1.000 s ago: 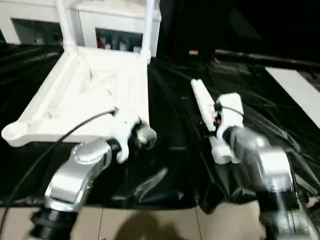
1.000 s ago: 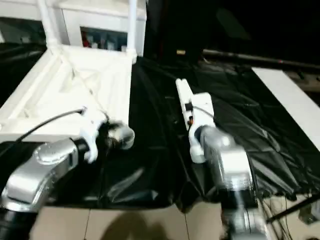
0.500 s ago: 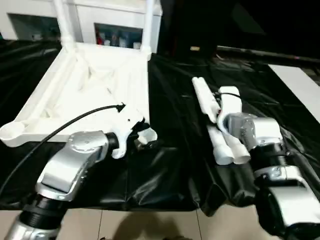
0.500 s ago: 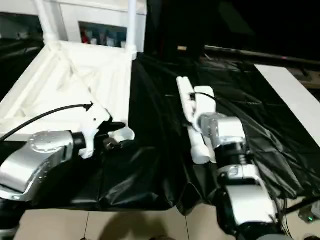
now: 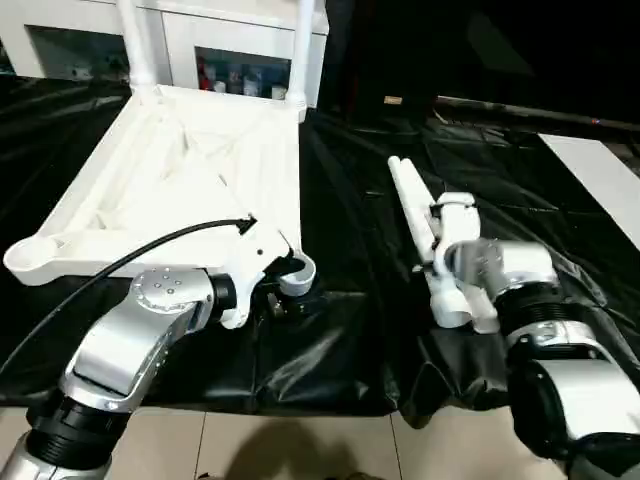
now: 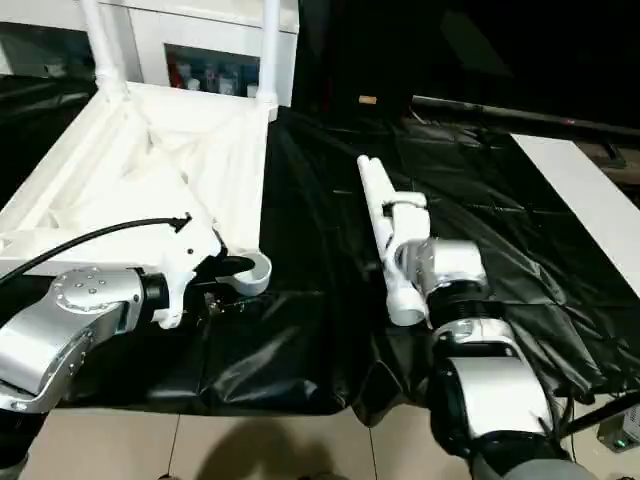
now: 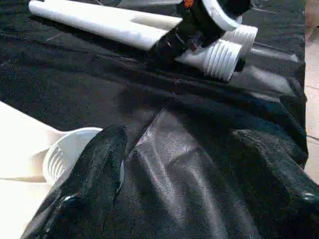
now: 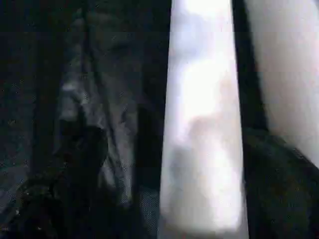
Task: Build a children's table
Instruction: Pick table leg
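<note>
The children's table top (image 5: 190, 170) lies upside down on the black sheet, ribbed underside up. Two white legs (image 5: 300, 50) stand in its far corner sockets. Two loose legs (image 5: 415, 205) lie side by side to the right, threaded ends (image 7: 219, 55) toward me. My left gripper (image 7: 179, 139) is open at the near right corner socket (image 5: 297, 274), one black finger (image 7: 94, 184) right beside that socket (image 7: 65, 154). My right gripper (image 5: 440, 255) is down over the loose legs, open, with one leg (image 8: 202, 124) running between its fingers.
A white cabinet with glass doors (image 5: 240, 60) stands behind the table top. A white board (image 5: 600, 170) lies at the far right. The black sheet (image 5: 350, 350) ends at the front edge, with tiled floor (image 5: 300, 450) below.
The camera has barely moved. My left gripper settled lower beside the near right socket and opened slightly. My right wrist came down closer onto the loose legs.
</note>
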Available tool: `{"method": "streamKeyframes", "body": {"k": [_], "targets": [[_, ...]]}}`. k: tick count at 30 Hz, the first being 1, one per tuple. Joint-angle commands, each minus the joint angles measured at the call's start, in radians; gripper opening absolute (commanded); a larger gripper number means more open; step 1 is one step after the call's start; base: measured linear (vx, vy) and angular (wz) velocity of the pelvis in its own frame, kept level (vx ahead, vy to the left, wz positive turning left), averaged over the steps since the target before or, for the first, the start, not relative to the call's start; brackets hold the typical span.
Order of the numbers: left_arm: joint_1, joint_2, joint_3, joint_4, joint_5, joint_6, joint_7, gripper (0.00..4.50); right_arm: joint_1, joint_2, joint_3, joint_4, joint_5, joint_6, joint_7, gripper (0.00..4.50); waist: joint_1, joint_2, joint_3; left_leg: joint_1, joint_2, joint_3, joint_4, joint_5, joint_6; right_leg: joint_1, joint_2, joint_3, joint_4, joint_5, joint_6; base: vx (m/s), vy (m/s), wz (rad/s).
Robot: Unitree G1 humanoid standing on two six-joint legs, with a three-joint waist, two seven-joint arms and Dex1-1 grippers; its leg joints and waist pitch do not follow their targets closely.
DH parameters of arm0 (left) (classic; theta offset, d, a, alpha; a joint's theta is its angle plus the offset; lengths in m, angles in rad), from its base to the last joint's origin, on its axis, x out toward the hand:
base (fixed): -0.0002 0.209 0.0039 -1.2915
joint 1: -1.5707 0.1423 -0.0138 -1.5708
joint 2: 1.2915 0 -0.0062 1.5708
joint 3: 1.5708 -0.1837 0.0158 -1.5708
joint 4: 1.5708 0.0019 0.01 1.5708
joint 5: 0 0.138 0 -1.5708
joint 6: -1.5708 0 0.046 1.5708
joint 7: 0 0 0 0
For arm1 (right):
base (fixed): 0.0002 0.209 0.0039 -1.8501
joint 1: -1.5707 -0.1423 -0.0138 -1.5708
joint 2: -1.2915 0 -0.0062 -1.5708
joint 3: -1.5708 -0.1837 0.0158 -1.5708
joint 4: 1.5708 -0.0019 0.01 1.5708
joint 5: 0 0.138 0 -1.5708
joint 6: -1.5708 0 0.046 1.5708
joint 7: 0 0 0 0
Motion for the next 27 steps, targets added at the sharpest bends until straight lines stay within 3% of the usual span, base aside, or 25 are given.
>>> {"method": "streamKeyframes", "body": {"k": [1, 8, 9, 11, 13, 16, 17, 20, 24, 27], "targets": [[-0.017, 0.000, -0.011, -0.021, -0.006, 0.008, 0.001, 3.65, -0.019, -0.010, -0.005, 0.007, 0.005, -0.001, 0.015, 4.50, 0.003, 0.015, -0.066, -0.004, 0.014, 0.012, -0.068, -0.131, -0.046, 0.060, -0.058, 0.028, -0.070, -0.277, -0.118, 0.000, 0.000, 0.00], [-0.015, 0.005, -0.009, -0.026, -0.015, 0.013, 0.000, 3.65, -0.034, -0.005, -0.002, 0.057, 0.002, -0.009, 0.035, 4.50, 0.003, 0.013, -0.069, -0.006, 0.013, 0.013, -0.067, -0.110, -0.046, 0.060, -0.058, 0.027, -0.067, -0.255, -0.125, 0.000, 0.000, 0.00], [-0.015, 0.006, -0.009, -0.028, -0.016, 0.015, -0.001, 3.69, -0.035, -0.006, -0.007, 0.069, 0.005, -0.012, 0.033, 4.15, 0.004, 0.014, -0.070, -0.007, 0.013, 0.013, -0.067, -0.100, -0.046, 0.062, -0.058, 0.027, -0.064, -0.238, -0.129, 0.000, 0.000, 0.00], [-0.014, 0.006, -0.010, -0.029, -0.016, 0.017, -0.001, 3.69, -0.035, -0.006, -0.009, 0.074, 0.005, -0.015, 0.031, 4.15, 0.004, 0.013, -0.070, -0.008, 0.013, 0.015, -0.066, -0.087, -0.044, 0.063, -0.058, 0.026, -0.062, -0.214, -0.136, 0.000, 0.000, 0.00], [-0.013, 0.006, -0.012, -0.031, -0.017, 0.020, 0.001, 3.69, -0.033, -0.007, -0.012, 0.085, 0.008, -0.014, 0.033, 3.80, 0.005, 0.011, -0.070, -0.008, 0.014, 0.016, -0.066, -0.080, -0.043, 0.063, -0.058, 0.025, -0.061, -0.199, -0.139, 0.000, 0.000, 0.00], [-0.009, 0.014, -0.016, -0.037, -0.019, 0.023, -0.004, 3.69, -0.032, -0.009, -0.008, 0.111, 0.003, -0.021, 0.043, 3.68, 0.006, 0.010, -0.070, -0.007, 0.017, 0.018, -0.065, -0.079, -0.041, 0.062, -0.059, 0.022, -0.061, -0.191, -0.148, 0.000, 0.000, 0.00], [-0.007, 0.015, -0.017, -0.038, -0.018, 0.022, -0.004, 3.69, -0.033, -0.009, -0.005, 0.119, 0.001, -0.024, 0.046, 3.52, 0.008, 0.015, -0.069, -0.005, 0.019, 0.020, -0.065, -0.085, -0.043, 0.060, -0.061, 0.021, -0.062, -0.194, -0.149, 0.000, 0.000, 0.00], [-0.007, 0.019, -0.022, -0.034, 0.000, 0.017, 0.013, 3.69, -0.037, -0.010, -0.003, 0.134, -0.001, -0.024, 0.052, 3.33, 0.008, 0.012, -0.070, -0.002, 0.022, 0.021, -0.066, -0.098, -0.048, 0.060, -0.063, 0.017, -0.063, -0.197, -0.148, 0.000, 0.000, 0.00], [-0.013, -0.025, 0.000, 0.017, 0.077, -0.048, 0.140, 4.05, -0.044, -0.008, -0.008, 0.152, 0.001, -0.037, 0.052, 2.93, 0.008, 0.009, -0.067, -0.008, 0.025, 0.016, -0.068, -0.120, -0.058, 0.063, -0.063, 0.014, -0.068, -0.247, -0.122, 0.000, 0.000, 0.00], [-0.008, -0.048, 0.016, 0.020, 0.082, -0.073, 0.175, 4.39, -0.046, -0.006, -0.023, 0.161, 0.011, -0.045, 0.050, 2.71, 0.011, 0.007, -0.069, -0.008, 0.024, 0.015, -0.067, -0.136, -0.062, 0.061, -0.066, 0.012, -0.072, -0.295, -0.106, 0.000, 0.000, 0.00]]}}
